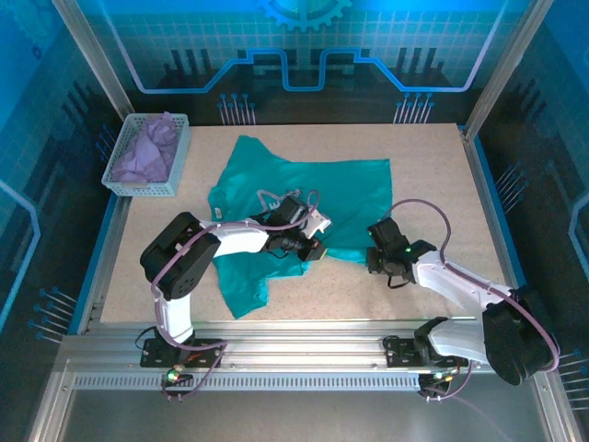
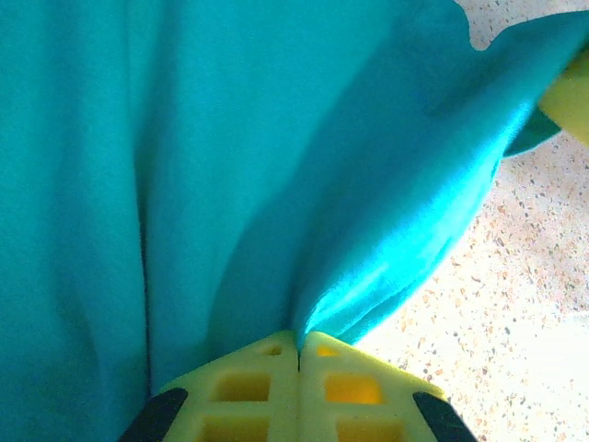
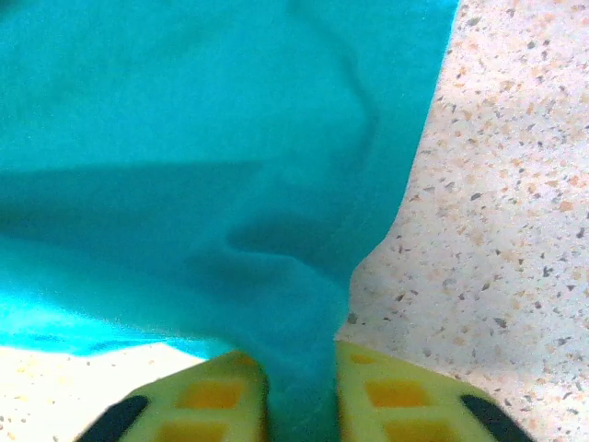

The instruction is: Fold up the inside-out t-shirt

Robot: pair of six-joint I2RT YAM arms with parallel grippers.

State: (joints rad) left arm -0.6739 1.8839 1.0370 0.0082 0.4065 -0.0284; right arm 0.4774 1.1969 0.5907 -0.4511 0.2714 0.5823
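White mesh basket [image 1: 138, 188], far left on the speckled table [image 1: 433, 184], contains a crumpled lavender cloth [image 1: 145, 152]. Aluminium rail [image 1: 304, 354] spans the near table edge.

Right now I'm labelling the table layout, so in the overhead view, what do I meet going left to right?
white basket holding a lavender cloth → left gripper → right gripper. The teal t-shirt spans both grippers, so it has no single place in the order.
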